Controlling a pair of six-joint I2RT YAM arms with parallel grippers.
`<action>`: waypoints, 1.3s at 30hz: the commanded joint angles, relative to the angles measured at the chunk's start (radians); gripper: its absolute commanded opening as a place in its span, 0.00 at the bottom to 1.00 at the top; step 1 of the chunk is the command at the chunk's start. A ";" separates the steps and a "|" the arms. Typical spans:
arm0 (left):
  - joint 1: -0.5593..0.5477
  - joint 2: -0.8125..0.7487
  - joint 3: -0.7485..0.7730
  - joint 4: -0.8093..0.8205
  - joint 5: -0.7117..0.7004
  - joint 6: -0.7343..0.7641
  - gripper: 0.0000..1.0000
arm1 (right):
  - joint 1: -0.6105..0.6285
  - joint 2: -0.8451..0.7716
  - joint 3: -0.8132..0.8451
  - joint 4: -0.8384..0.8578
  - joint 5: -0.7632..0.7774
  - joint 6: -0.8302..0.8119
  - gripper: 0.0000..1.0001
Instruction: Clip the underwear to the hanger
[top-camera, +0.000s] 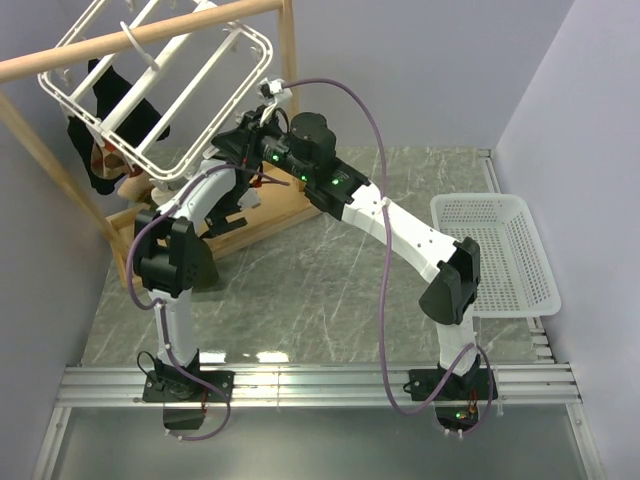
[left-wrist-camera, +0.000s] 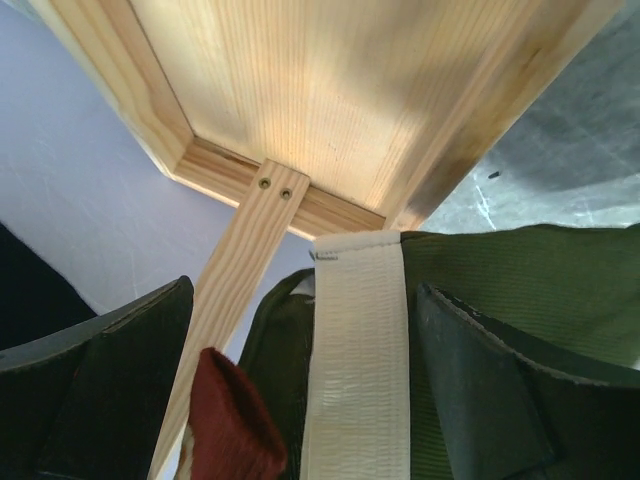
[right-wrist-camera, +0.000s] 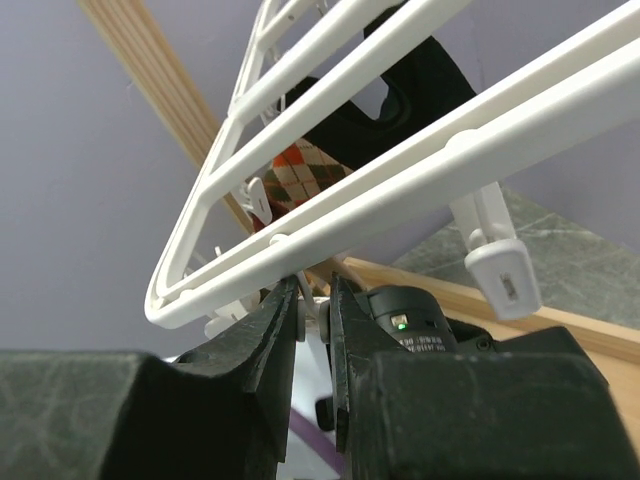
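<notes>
Pinching a small white clip (right-wrist-camera: 314, 312) in the nearly closed right hand (right-wrist-camera: 313, 292), just under the near bar of the hanger (right-wrist-camera: 400, 185). Holding the left hand (left-wrist-camera: 305, 300) spread wide, released, gripping nothing, with the white waistband (left-wrist-camera: 355, 340) of the underwear (left-wrist-camera: 520, 270) lying between its fingers, near the base of the wooden rail stand (left-wrist-camera: 300, 100).

Judged as the clip-opening step, cloth not yet at the clip. Next: close on the waistband, lift it to the pinched clip, feed the edge in, then let go.

Cannot tell whether the clip's mouth gapes. Cannot find the underwear in the top view. Cannot name the dark red scrap (left-wrist-camera: 230, 420) beside the left finger.
</notes>
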 joint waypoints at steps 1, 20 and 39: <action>-0.040 -0.013 0.059 -0.035 0.026 -0.042 0.99 | -0.009 -0.047 -0.004 0.044 0.007 0.003 0.00; -0.072 -0.115 -0.075 -0.038 0.071 -0.060 0.64 | -0.012 -0.050 -0.016 0.064 0.008 -0.014 0.00; -0.263 -0.320 -0.359 -0.038 0.102 -0.073 0.02 | -0.012 -0.052 -0.025 0.065 0.028 -0.026 0.00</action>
